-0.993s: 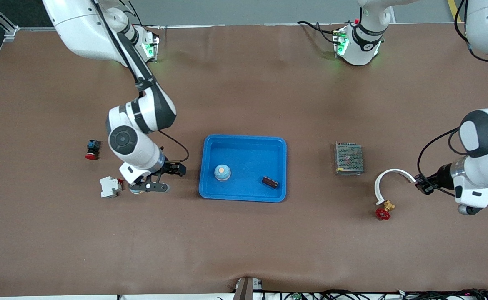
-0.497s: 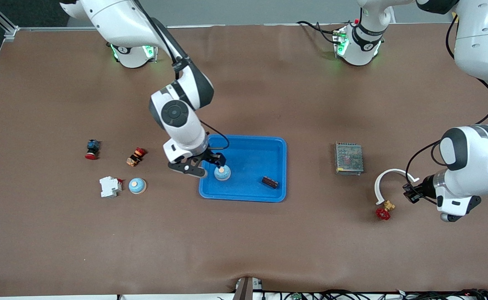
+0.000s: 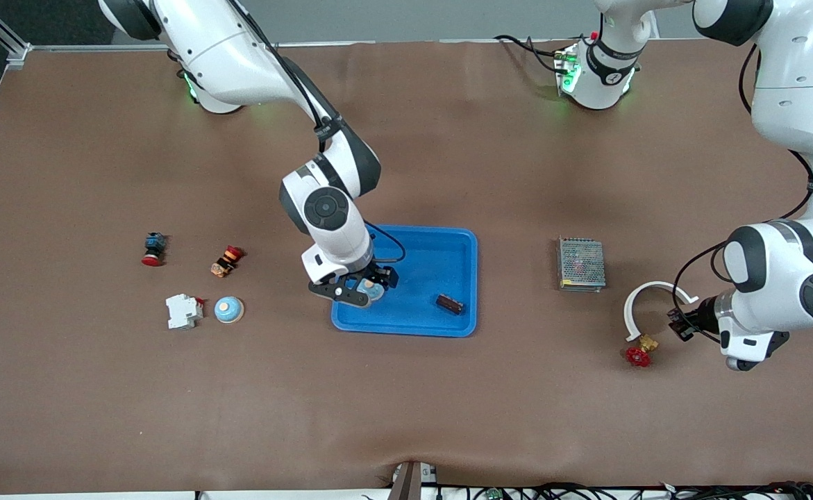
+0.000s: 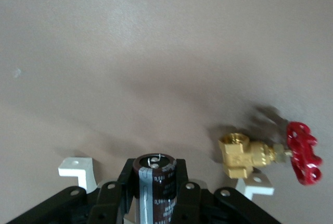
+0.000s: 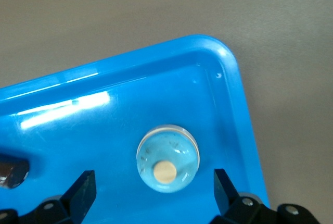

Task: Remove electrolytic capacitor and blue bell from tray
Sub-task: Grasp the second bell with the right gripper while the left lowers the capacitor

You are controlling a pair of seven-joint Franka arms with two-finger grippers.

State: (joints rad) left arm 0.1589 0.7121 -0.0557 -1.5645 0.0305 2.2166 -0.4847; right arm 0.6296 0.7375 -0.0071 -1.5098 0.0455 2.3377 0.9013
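My right hand (image 3: 364, 288) hangs over the blue tray (image 3: 448, 243), fingers (image 5: 82, 193) spread wide apart to either side of a light blue bell (image 5: 167, 158) that sits on the tray floor near the corner closest to the right arm's end and the front camera; the fingers do not touch it. A dark brown block (image 3: 449, 303) lies in the same tray, toward the left arm's end. My left hand (image 4: 156, 203) hangs over the tabletop (image 3: 448, 417) at the left arm's end, clamped on a dark cylindrical capacitor (image 4: 154, 179), just beside a white curved bracket (image 3: 639, 298) and a brass valve with a red handwheel (image 3: 640, 351). A metal mesh-covered box (image 3: 581, 263) lies between the tray and the bracket. Toward the right arm's end lie a second light blue bell (image 3: 228, 310), a white breaker (image 3: 183, 311) just beside it, a small red and orange part (image 3: 226, 260), and a red-capped push button (image 3: 153, 249).
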